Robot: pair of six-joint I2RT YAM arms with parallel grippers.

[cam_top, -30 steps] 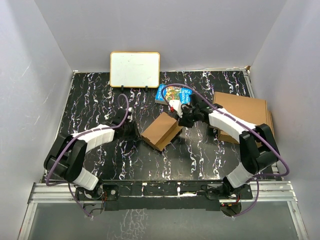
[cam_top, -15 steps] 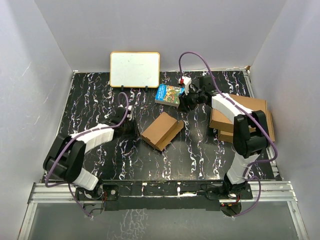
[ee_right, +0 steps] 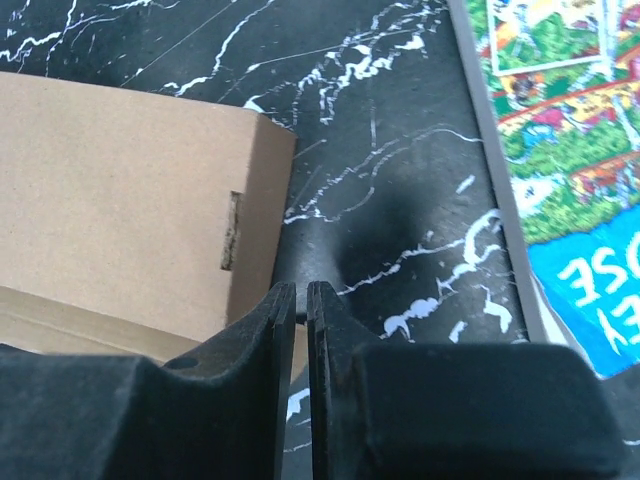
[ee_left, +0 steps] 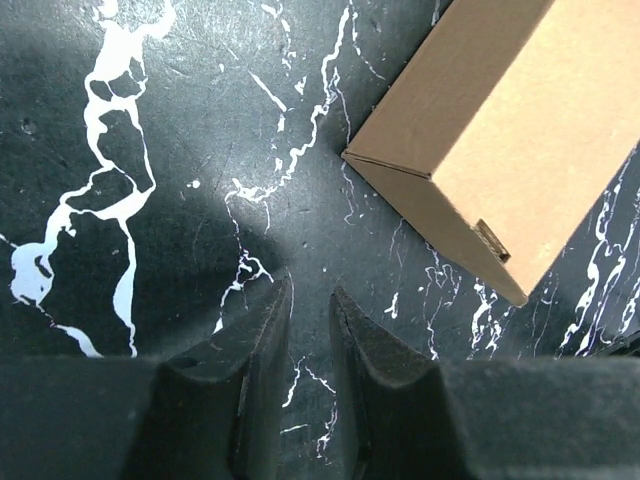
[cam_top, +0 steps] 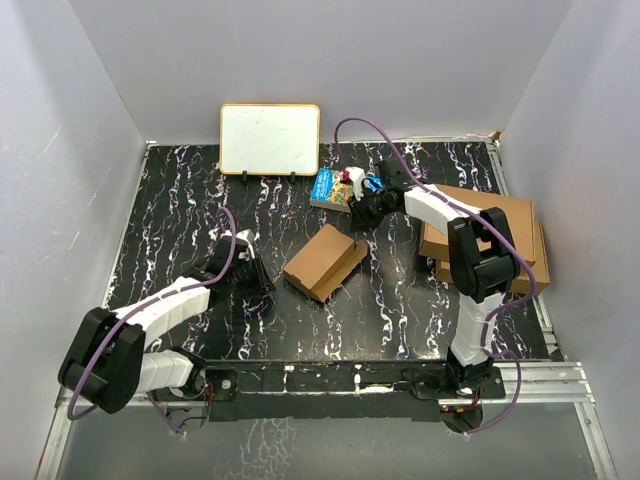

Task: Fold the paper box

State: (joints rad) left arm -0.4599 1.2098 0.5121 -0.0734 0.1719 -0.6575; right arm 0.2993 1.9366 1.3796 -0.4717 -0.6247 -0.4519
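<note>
Paper box (cam_top: 323,262) lies near the middle of the black white-veined surface (cam_top: 180,210), angled, one flap raised along its right end, nothing gripping it. Left jaws sit low over the surface just left of the box, not touching; the left wrist view shows the fingers (ee_left: 262,335) with only a narrow gap, nothing in it, and the box (ee_left: 500,130) corner up right. Right jaws are beyond the box's far right corner, beside the colourful book (cam_top: 338,188); in the right wrist view the fingers (ee_right: 278,330) are almost together with a thin slit, holding nothing, box (ee_right: 120,190) with a small tab slot on the left, book (ee_right: 560,150) on the right. A whiteboard (cam_top: 270,138) stands at the back edge. Two bigger brown boxes (cam_top: 505,225) are stacked at the right, under the right arm.
</note>
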